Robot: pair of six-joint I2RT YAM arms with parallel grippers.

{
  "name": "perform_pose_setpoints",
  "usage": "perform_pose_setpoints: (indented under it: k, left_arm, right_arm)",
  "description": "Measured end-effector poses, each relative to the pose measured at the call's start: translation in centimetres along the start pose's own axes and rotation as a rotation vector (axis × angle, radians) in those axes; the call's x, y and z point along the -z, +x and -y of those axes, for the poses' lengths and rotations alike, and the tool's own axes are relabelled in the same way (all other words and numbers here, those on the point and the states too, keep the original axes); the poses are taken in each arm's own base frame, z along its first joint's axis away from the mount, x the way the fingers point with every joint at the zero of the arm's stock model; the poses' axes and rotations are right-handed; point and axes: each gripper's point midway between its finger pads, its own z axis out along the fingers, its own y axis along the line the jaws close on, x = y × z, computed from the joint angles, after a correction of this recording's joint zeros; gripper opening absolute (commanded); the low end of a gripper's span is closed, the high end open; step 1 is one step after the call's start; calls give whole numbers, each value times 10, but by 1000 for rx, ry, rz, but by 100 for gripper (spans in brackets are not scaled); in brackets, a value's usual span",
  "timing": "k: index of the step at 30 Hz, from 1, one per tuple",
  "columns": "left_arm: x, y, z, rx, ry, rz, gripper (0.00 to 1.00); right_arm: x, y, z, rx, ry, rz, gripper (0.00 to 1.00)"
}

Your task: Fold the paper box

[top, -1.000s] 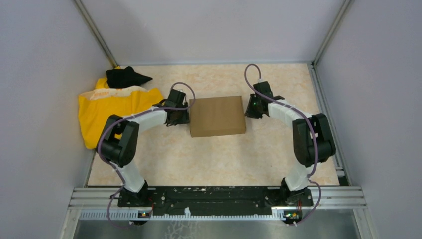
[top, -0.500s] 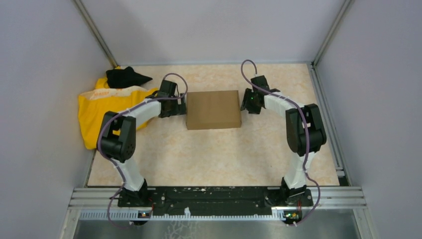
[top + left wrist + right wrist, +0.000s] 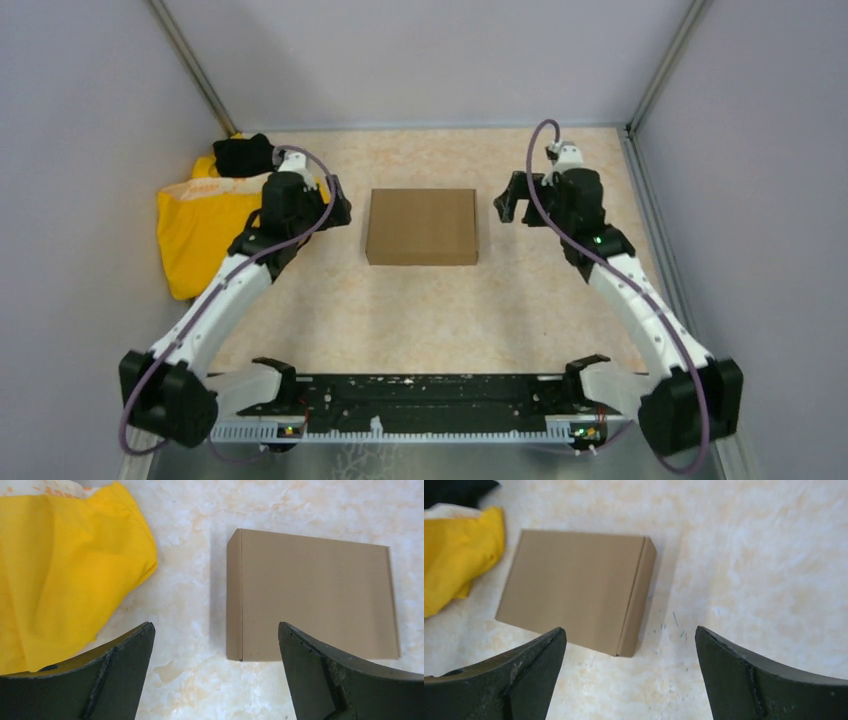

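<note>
Your left pincer (image 3: 215,627) and right pincer (image 3: 629,630) gape wide, gripping nothing, flanking the closed paper box (image 3: 421,227) lying flat mid-surface (image 3: 420,320); both arms stretch forward, wrists tilted down.

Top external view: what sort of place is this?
Probably a robot test cell: plain grey walls enclose the small table, and the left arm and right arm are bolted to a base rail.

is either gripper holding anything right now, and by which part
Nothing is held. The left gripper and right gripper are both open, each clear of the paper box lying between them.
</note>
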Motion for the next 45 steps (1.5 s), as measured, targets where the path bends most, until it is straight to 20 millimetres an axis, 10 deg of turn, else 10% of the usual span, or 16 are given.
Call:
perform_pose_setpoints:
  k: [6,18,28,45]
  left_arm:
    - [59,-13,-7,36,56,173,99]
    - [65,16,-27,43,14,193,99]
    - [40,48,-69,-77,-102,257,99]
    - [-30,103,-127,-236,-164,238,99]
  right_arm:
    - [67,-9,-5,105,-67,285,99]
    - [82,17,44,76,119,380,99]
    - [73,47,136,-74,387,472,99]
    - [34,83,197,29,559,532,99]
